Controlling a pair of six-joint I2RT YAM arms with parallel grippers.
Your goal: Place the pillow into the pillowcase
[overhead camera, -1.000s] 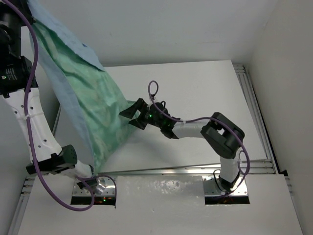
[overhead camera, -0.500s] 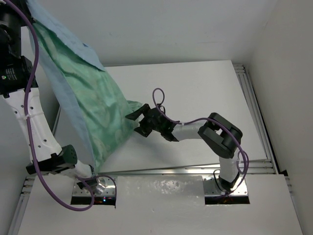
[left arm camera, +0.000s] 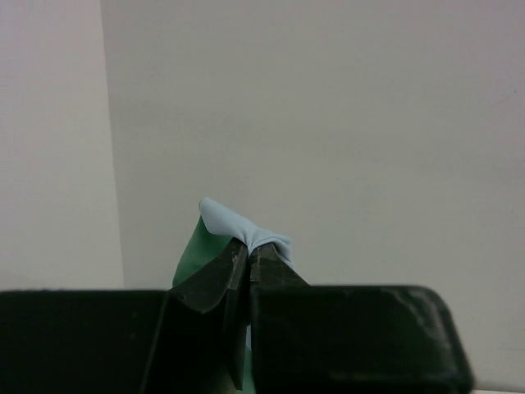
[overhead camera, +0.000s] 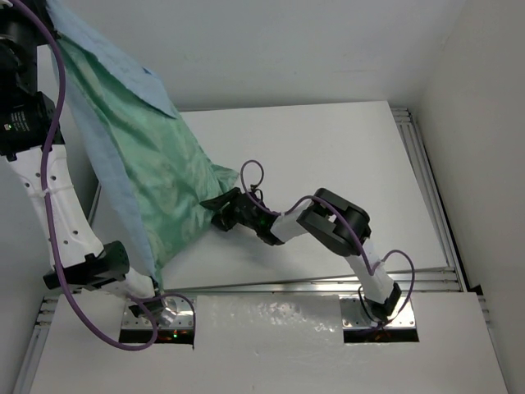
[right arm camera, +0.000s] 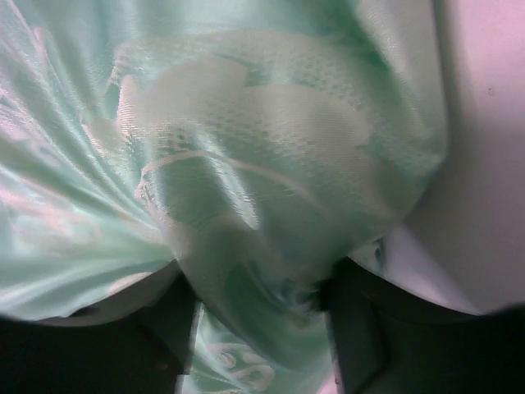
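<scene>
Left gripper (left arm camera: 248,256) held high, jaws pinching a corner of the pillowcase (overhead camera: 156,180), which hangs down to the table (overhead camera: 344,148) at its left edge. Right gripper (overhead camera: 220,210) has moved left into the lower bulge, elbow less bent, jaws spread around satin.

The large floppy pillowcase (overhead camera: 156,180), mint-green satin backed with light blue, hangs like a curtain over the left side of the white bench (overhead camera: 328,139), from the raised left tool (left arm camera: 248,257) to the near edge. The right tool (overhead camera: 218,209) and its black-and-white arm (overhead camera: 332,217) bar the middle. The far and right parts of the bench are open.
</scene>
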